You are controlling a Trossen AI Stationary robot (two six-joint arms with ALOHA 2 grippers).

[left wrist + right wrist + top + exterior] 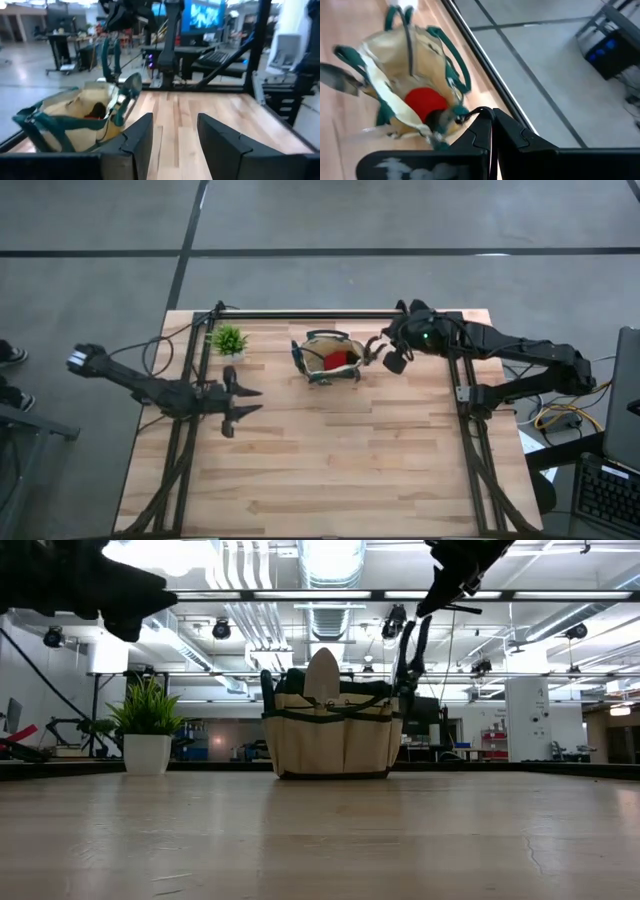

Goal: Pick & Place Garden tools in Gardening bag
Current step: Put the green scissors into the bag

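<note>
Pale wooden desk (330, 460) carries my round tan fabric gardening bag (328, 361) at upper centre, a red-headed tool (424, 101) already inside. My right gripper (491, 120), jaws clenched on a thin pruner handle (412, 655), hangs at the bag's right rim; I judge lowering and releasing comes next. Left gripper (172, 142) moves, jaws released, centre-left.

Gardening bag (330, 740) upright on the desk (320, 840), far side, roughly centre; tan fabric, dark green trim. A rounded pale blade, the trowel (322, 677), stands up out of the bag's top. Small green potted plant (147, 727) in a white pot to the bag's left, well apart from it. Right arm's tool (424, 607) hangs down from above at the bag's right edge, gripping a dark pruner (410, 650). Left arm (80, 585) dark, upper left, high above the desk.
</note>
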